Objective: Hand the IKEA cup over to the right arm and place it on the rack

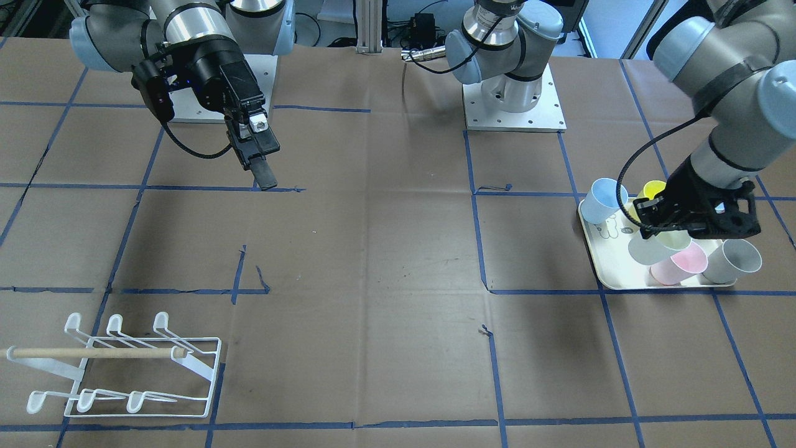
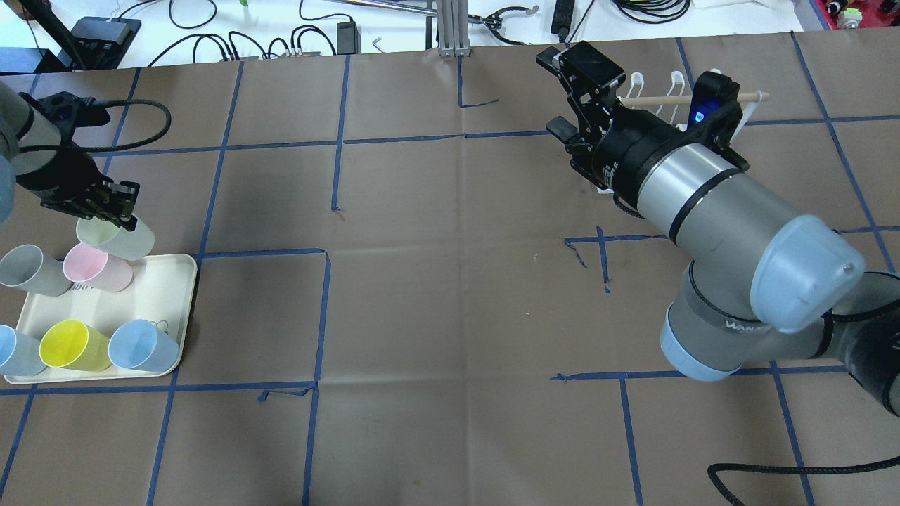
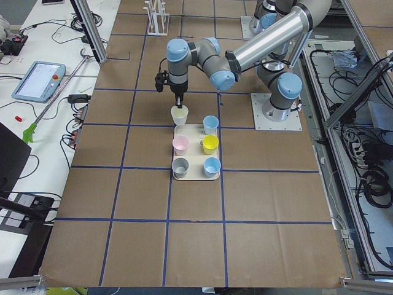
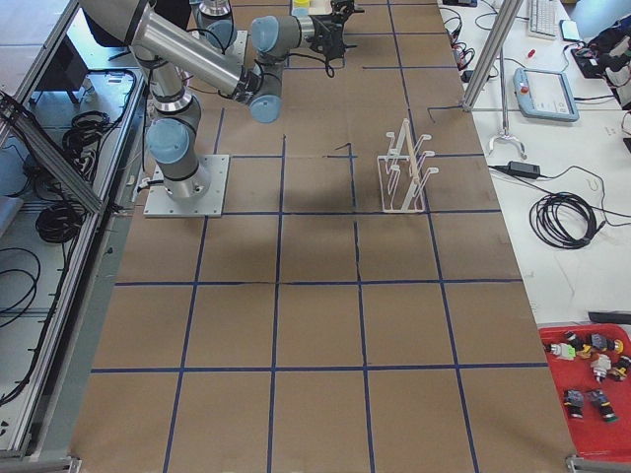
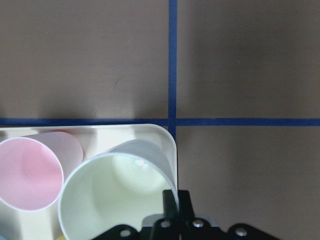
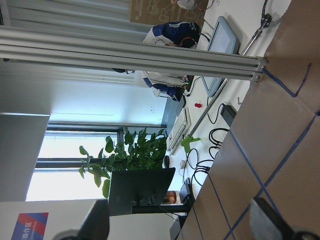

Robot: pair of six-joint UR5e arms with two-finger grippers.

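My left gripper (image 2: 114,218) clamped on the rim of the pale green cup (image 2: 125,241), I should lift straight up, clearing the pink cup (image 2: 98,268).

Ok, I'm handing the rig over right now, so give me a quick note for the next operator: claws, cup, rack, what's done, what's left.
Left claw: shut on the rim of the pale green cup, at a corner of the tray. I cannot tell whether the cup is clear of the tray.
Right claw: open, empty, up in the air.
Rack: on the table on the right arm's side, with no cups on it.
Done: cup grasped.
Left: hand-over to the right claw, then placing the cup on the rack.
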